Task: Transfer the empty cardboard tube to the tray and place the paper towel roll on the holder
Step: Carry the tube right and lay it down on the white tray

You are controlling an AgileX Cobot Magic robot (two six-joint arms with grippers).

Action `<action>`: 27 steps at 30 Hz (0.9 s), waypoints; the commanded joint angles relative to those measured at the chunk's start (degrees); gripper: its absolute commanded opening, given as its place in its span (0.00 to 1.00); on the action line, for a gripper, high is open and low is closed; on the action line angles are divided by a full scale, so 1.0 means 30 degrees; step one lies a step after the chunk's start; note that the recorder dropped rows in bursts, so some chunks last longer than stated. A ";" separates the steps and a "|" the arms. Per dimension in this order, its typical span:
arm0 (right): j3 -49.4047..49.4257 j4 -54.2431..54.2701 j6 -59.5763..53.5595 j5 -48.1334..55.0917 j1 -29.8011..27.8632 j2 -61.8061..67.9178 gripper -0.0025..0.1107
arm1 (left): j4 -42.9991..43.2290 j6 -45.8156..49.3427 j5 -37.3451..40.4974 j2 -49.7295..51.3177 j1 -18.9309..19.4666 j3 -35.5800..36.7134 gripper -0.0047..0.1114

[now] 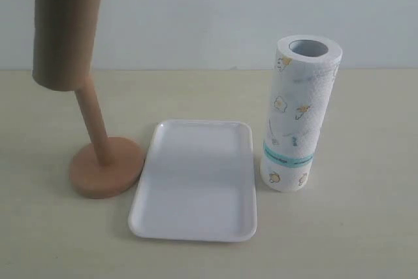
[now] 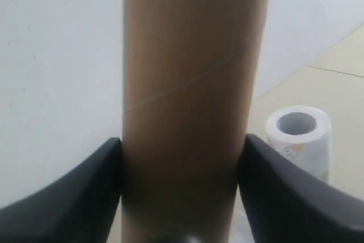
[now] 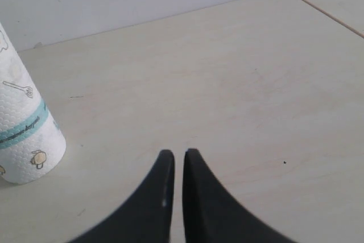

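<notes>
The brown cardboard tube hangs lifted at the far left, its lower end still over the top of the holder's rod. My left gripper is shut on the tube, one black finger on each side; in the exterior view only a dark bit of it shows at the top edge. The holder's round base stands left of the white tray. The paper towel roll stands upright right of the tray. My right gripper is shut with nothing in it, over bare table beside the roll.
A pale wall runs behind the table's far edge. The light wooden tabletop stretches right of the roll and in front of the tray.
</notes>
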 commanded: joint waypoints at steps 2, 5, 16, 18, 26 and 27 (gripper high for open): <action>0.0000 -0.0041 0.0073 -0.0159 -0.0063 -0.0088 0.07 | -0.7654 0.3084 0.3060 0.0854 -0.0210 -0.2323 0.08; 0.0000 -0.0041 0.0073 -0.0159 -0.0063 -0.0088 0.07 | -0.8513 0.2561 0.4058 0.1549 -0.0210 -0.3041 0.08; 0.0000 -0.0041 0.0073 -0.0159 -0.0063 -0.0088 0.07 | -0.9273 -0.0631 0.4320 0.8799 0.0960 -0.3600 0.08; 0.0000 -0.0041 0.0073 -0.0159 -0.0063 -0.0088 0.07 | -0.9631 -0.0803 0.4273 0.9868 0.1866 -0.3600 0.08; 0.0000 -0.0041 0.0073 -0.0159 -0.0063 -0.0088 0.07 | -1.1990 0.0158 0.2551 1.3345 0.3118 -0.4604 0.08; 0.0000 -0.0041 0.0073 -0.0159 -0.0063 -0.0088 0.07 | -1.2150 0.0158 0.2551 1.3740 0.3118 -0.4904 0.08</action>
